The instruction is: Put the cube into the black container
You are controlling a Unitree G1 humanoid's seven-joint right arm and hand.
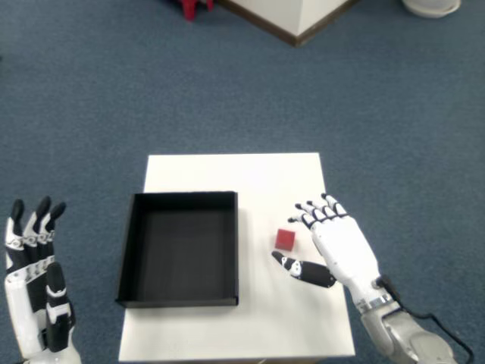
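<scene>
A small red cube rests on the white table, just right of the black container. The container is a shallow open tray with nothing inside. My right hand hovers right of the cube, fingers spread and thumb extended below the cube. A small gap separates the fingers from the cube, so the hand is open and holds nothing. The left hand is raised off the table at the far left, fingers up.
Blue carpet surrounds the small table. A white wall corner with a brown baseboard and a red object sit on the floor at the back. A white round thing shows at the top right corner.
</scene>
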